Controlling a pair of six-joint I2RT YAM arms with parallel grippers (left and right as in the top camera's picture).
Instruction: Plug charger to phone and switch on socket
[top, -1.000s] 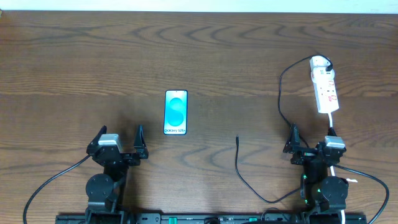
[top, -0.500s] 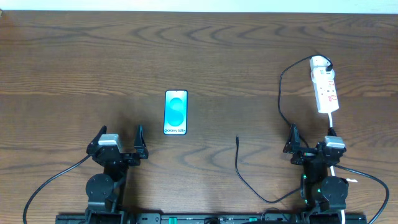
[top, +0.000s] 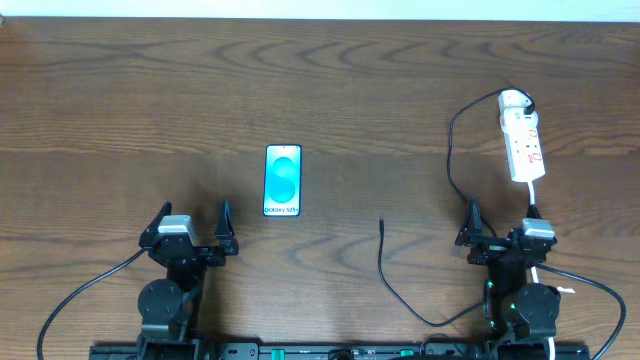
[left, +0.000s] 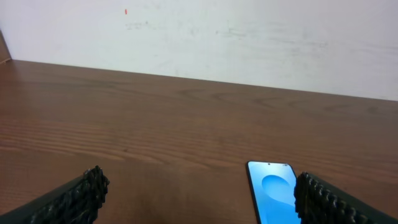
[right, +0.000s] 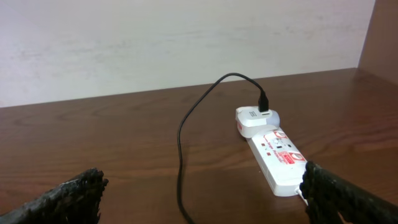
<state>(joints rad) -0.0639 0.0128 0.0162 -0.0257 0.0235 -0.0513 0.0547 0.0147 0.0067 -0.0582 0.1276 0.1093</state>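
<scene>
The phone (top: 283, 181) lies face up mid-table, its blue screen lit; it also shows in the left wrist view (left: 272, 198), just ahead of the right finger. The charger cable (top: 452, 165) runs from a white adapter on the socket's far end, loops past the right arm, and ends in a loose connector tip (top: 382, 222) on the table. The socket (top: 523, 137) is a white power strip at the right, seen too in the right wrist view (right: 277, 155). My left gripper (top: 190, 228) is open and empty near the front edge. My right gripper (top: 500, 225) is open and empty, just short of the socket.
A white wall (left: 249, 37) stands beyond the far table edge. The socket's white cord (top: 545, 268) runs back past the right arm base. A black cable trails from the left gripper's wrist.
</scene>
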